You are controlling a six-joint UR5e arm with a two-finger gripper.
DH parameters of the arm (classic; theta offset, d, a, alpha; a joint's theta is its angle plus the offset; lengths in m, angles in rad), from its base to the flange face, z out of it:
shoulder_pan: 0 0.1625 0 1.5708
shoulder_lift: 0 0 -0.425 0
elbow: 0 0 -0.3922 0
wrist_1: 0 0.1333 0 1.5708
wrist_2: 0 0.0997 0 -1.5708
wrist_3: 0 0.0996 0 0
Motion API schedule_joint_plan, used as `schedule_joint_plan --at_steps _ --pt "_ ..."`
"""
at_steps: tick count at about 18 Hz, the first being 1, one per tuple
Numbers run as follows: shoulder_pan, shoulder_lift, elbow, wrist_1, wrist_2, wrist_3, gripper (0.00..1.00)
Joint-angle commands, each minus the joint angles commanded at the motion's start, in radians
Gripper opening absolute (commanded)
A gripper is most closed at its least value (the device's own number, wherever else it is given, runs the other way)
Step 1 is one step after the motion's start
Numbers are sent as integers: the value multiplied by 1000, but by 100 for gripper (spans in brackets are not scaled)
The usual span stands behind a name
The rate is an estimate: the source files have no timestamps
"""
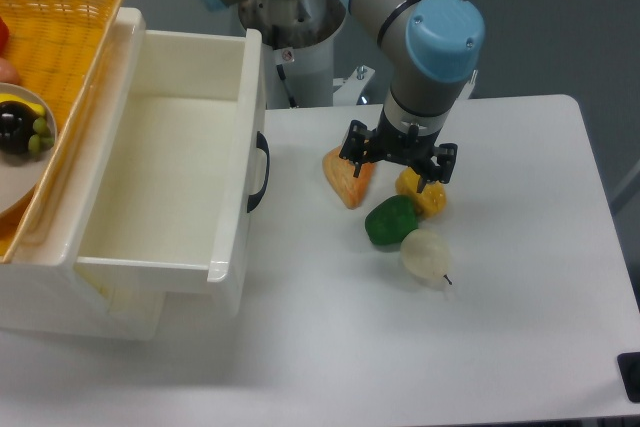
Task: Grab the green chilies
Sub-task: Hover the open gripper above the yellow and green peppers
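The green chilies (391,220) are one small glossy dark-green lumpy toy lying on the white table near its middle. My gripper (399,167) hangs just behind and above them, pointing down. Its jaws stand open and nothing is between them. One fingertip is by an orange wedge (347,178), the other over a yellow toy (425,193). A cream-white bulb (426,254) with a thin dark stem touches the front right of the chilies.
A white open drawer box (165,167) with a black handle (259,172) stands at the left. A yellow basket (55,27) sits to the left of it, with a plate holding a dark purple fruit (18,131) and small yellow-green balls. The table's right edge (605,207) is near.
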State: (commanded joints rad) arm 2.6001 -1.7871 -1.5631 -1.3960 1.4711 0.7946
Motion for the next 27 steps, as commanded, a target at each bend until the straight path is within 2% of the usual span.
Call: schedule_joint_plan --at_steps 7,11,18,22,27 --pt "6 -2 -3 2 -40 -14 100" --pt "34 0 -18 2 -115 -15 100" --pt "37 -2 -49 23 -112 -25 100" --pt "23 -18 -78 40 -28 145 100" --pt "12 -58 -86 40 14 270 100"
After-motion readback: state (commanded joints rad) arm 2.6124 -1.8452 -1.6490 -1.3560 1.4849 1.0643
